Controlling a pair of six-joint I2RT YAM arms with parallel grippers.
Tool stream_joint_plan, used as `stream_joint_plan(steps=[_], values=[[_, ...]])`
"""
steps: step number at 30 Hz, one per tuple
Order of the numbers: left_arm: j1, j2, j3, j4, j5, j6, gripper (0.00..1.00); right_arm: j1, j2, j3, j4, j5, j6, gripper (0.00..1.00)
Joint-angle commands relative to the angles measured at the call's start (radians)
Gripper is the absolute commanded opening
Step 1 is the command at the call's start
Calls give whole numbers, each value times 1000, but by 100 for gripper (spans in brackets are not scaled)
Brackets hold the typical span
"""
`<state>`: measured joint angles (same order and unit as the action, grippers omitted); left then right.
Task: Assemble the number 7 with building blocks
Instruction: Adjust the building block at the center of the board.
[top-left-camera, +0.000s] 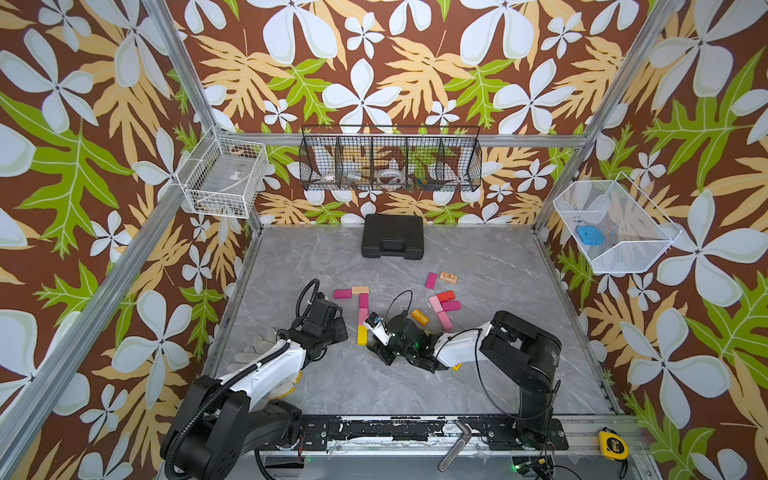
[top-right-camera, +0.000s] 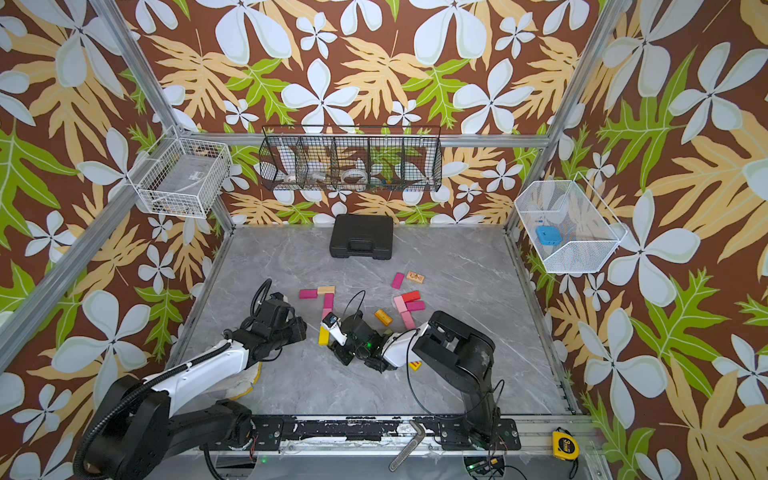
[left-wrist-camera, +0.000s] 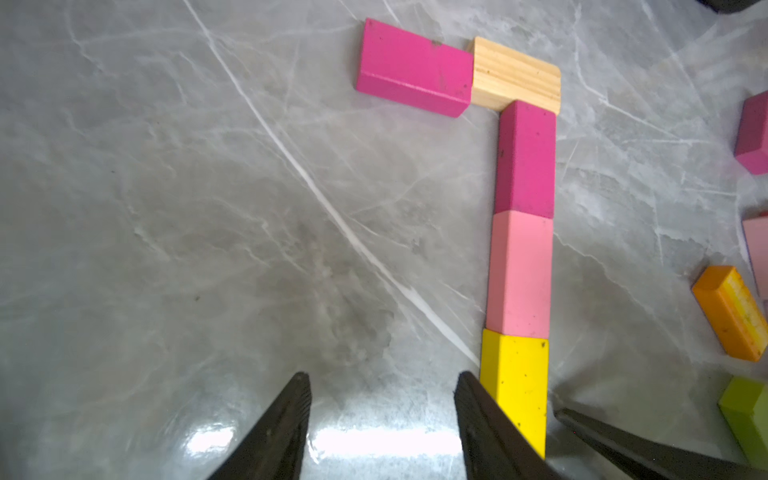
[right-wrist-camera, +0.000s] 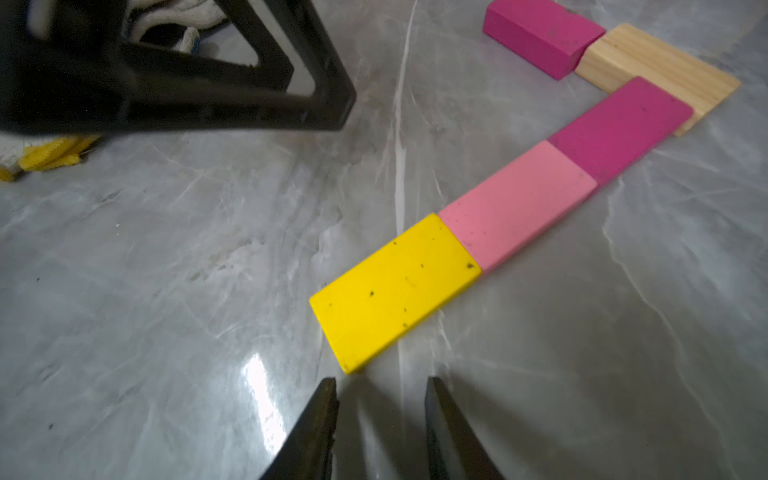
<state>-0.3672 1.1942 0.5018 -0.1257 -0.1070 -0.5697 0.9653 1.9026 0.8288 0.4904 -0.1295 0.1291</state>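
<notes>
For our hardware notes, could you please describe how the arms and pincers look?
Both arms are black-jointed with white forearm shells: left arm, right arm. A black corrugated hose runs along the left one; thin black cables loop over the right. A green light glows at the right wrist. The left pincer and right pincer have tapering black fingers.

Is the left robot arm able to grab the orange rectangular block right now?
Probably not easily. The orange rectangular block lies beyond the column of coloured blocks, with the right gripper between it and the left gripper. Reaching across might knock them.
</notes>
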Motion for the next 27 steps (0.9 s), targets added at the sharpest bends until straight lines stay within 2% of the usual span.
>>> stream_joint_plan(steps=[1, 5, 16, 23, 27], values=[[23, -4, 29, 24, -10, 6, 58, -23, -42, -24, -30, -17, -16, 37], [60, 18, 89, 23, -39, 8, 58, -82, -60, -10, -70, -55, -31, 37], [127, 143, 205, 41, -62, 19, 54, -190, 45, 215, -252, -6, -44, 36], [137, 277, 278, 32, 9, 55, 51, -211, 103, 359, -327, -12, -69, 36], [137, 336, 294, 31, 48, 59, 49, -227, 112, 382, -328, -25, -66, 36]])
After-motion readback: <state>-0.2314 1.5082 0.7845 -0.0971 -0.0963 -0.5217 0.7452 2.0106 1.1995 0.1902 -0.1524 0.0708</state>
